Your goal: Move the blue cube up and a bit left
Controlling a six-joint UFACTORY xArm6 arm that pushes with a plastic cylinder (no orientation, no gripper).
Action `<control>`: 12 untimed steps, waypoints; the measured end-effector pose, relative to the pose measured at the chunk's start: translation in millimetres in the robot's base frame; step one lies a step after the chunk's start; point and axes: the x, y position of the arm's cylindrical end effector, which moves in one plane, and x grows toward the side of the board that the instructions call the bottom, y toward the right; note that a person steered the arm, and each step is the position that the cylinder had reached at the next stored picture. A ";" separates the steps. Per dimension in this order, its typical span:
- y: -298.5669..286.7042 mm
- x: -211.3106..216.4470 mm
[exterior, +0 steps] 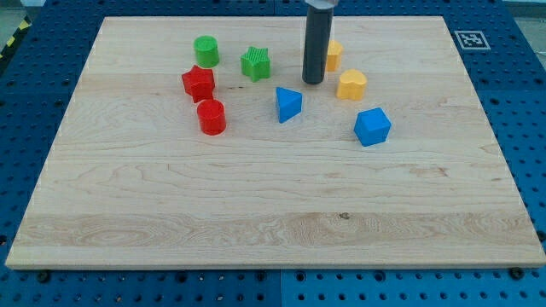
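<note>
The blue cube (373,127) sits on the wooden board (273,196) right of centre. My tip (313,82) is at the end of the dark rod, up and left of the blue cube, well apart from it. The tip stands between a blue triangular block (288,104) below-left and a yellow block (351,85) to the right. Another yellow block (333,55) is partly hidden behind the rod.
A green star (255,64) and a green cylinder (206,51) lie at the upper left. A red star (198,83) and a red cylinder (211,117) lie below them. A fiducial marker (468,39) sits at the board's top right corner.
</note>
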 end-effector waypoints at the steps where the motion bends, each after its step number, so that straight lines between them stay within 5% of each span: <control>1: 0.0 28.0; 5: 43.6 161.6; 7: 157.6 143.1; 12: 157.9 149.8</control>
